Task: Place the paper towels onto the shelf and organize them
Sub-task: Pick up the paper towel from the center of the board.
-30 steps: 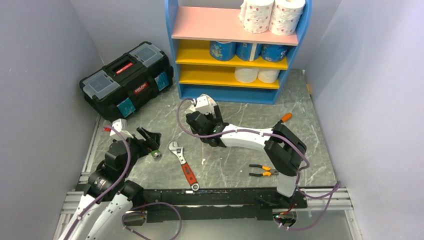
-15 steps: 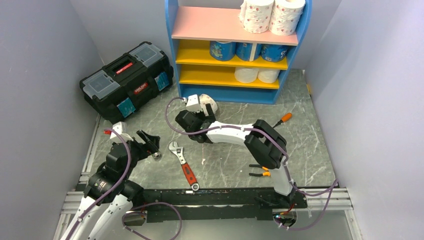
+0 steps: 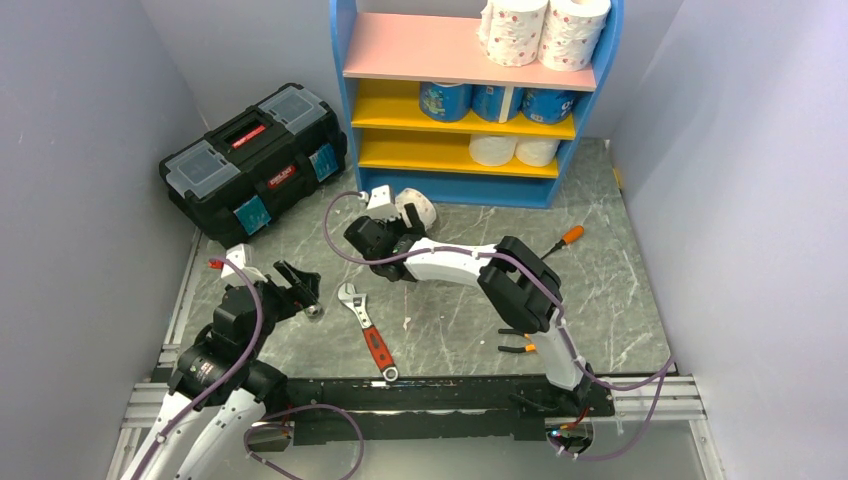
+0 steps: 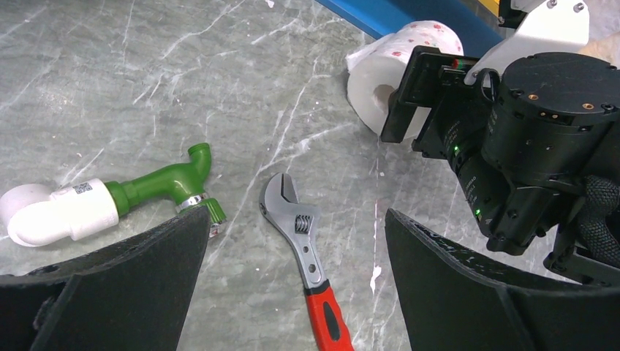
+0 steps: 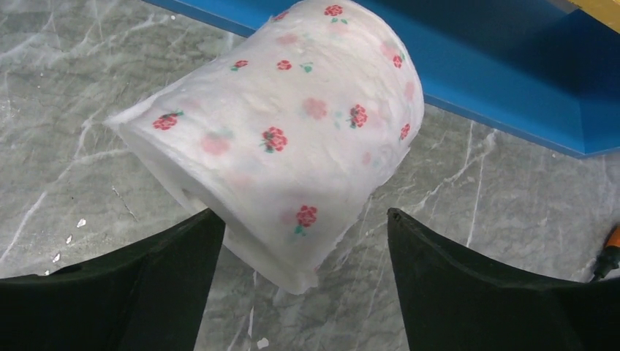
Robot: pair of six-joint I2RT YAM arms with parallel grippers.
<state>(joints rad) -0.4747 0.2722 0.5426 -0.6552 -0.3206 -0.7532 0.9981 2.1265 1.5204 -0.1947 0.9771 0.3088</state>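
A rose-printed paper towel roll (image 3: 417,209) (image 5: 292,124) (image 4: 391,69) lies on its side on the floor in front of the blue-framed shelf (image 3: 344,100). My right gripper (image 3: 400,224) (image 5: 301,213) is open, its fingers on either side of the roll's near end, with a gap on the right side. On the shelf, two rose-printed rolls (image 3: 545,30) stand on the pink board, three blue-wrapped rolls (image 3: 495,101) on the upper yellow board, and two plain rolls (image 3: 515,150) on the lower one. My left gripper (image 3: 303,282) (image 4: 296,216) is open and holds nothing.
A black toolbox (image 3: 255,155) sits left of the shelf. A red-handled wrench (image 3: 366,330) (image 4: 311,270) lies under my left gripper, beside a green fitting on a white pipe (image 4: 110,203). Pliers (image 3: 525,343) and an orange-handled screwdriver (image 3: 566,238) lie to the right.
My right arm has swung left, so the roll on the floor now shows just right of its gripper. The left arm has not moved.
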